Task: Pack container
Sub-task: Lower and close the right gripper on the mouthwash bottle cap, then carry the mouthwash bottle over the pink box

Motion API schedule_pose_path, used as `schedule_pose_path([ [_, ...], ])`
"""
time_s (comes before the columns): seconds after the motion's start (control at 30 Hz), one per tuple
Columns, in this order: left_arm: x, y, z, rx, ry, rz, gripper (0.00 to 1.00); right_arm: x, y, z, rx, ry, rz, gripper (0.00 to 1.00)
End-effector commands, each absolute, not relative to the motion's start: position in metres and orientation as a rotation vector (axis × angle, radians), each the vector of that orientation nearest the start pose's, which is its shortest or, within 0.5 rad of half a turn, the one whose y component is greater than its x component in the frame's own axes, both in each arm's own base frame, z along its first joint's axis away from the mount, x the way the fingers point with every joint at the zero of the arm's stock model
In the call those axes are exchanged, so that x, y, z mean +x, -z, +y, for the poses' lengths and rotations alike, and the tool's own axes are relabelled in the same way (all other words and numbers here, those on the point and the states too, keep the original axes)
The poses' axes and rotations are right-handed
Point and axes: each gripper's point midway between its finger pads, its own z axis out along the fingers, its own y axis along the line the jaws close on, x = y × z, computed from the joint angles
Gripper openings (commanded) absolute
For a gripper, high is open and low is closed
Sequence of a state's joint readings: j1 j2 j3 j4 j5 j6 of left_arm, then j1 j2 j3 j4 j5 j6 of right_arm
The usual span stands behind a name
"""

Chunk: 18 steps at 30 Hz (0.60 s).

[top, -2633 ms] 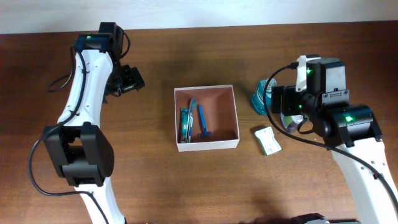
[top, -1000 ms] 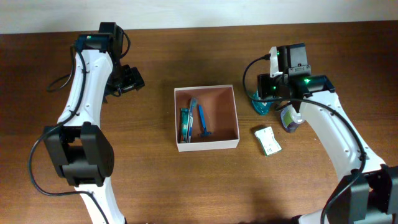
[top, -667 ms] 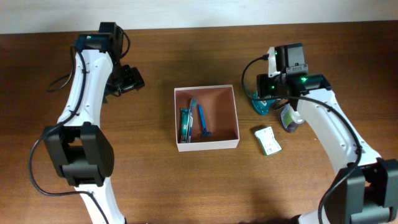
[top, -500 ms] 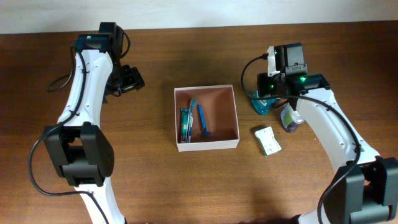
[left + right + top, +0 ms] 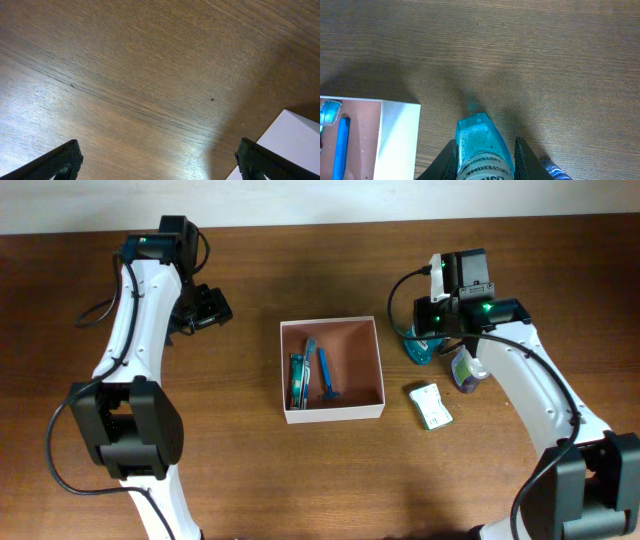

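Container (image 5: 331, 412) mid-tabletop (image 5: 240, 470), open side up. Blue razor (image 5: 326, 375) lying inside, toward its left half. Just right of the container, not touching it: teal bottle (image 5: 479, 140). Right hand (image 5: 485, 150) clamped on that bottle, one finger against each side. Left hand (image 5: 205, 310) at far left over bare wood, fingers spread wide, holding nothing.

A brown wood-grain worktop (image 5: 250, 480) is carrying everything. On its right side, a teal mouthwash bottle (image 5: 417, 350) is resting farthest back. A small greyish-purple bottle (image 5: 466, 372) is sitting just right of it, and a white-and-green packet (image 5: 430, 405) is lying flat nearer, apart from both.
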<state>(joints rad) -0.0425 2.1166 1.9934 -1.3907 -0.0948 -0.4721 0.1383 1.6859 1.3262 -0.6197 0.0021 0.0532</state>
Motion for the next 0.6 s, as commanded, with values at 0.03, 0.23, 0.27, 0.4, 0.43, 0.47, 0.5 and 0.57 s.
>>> schedule_pose_path([
  [0.03, 0.424, -0.139, 0.001, -0.651, -0.118, 2.948, 0.99, 0.438, -0.148, 0.062, -0.106, -0.066, 2.533, 0.22],
  [0.23, 0.424, -0.139, 0.001, -0.651, -0.117, 2.948, 1.0, 0.436, -0.16, 0.062, -0.105, -0.066, 2.524, 0.22],
  [0.27, 0.424, -0.139, 0.001, -0.651, -0.118, 2.948, 0.99, 0.436, -0.164, 0.062, -0.105, -0.067, 2.521, 0.22],
  [0.4, 0.424, -0.139, 0.001, -0.65, -0.118, 2.948, 0.99, 0.435, -0.183, 0.06, -0.099, -0.053, 2.511, 0.22],
  [0.43, 0.424, -0.139, 0.001, -0.651, -0.118, 2.948, 0.99, 0.434, -0.19, 0.059, -0.096, -0.039, 2.51, 0.22],
  [0.47, 0.424, -0.139, 0.001, -0.651, -0.118, 2.948, 0.99, 0.433, -0.197, 0.058, -0.096, -0.021, 2.507, 0.22],
  [0.5, 0.424, -0.139, 0.001, -0.651, -0.117, 2.948, 0.99, 0.432, -0.203, 0.059, -0.099, -0.005, 2.503, 0.22],
  [0.57, 0.424, -0.139, 0.001, -0.651, -0.118, 2.948, 0.99, 0.43, -0.218, 0.062, -0.113, 0.039, 2.495, 0.22],
])
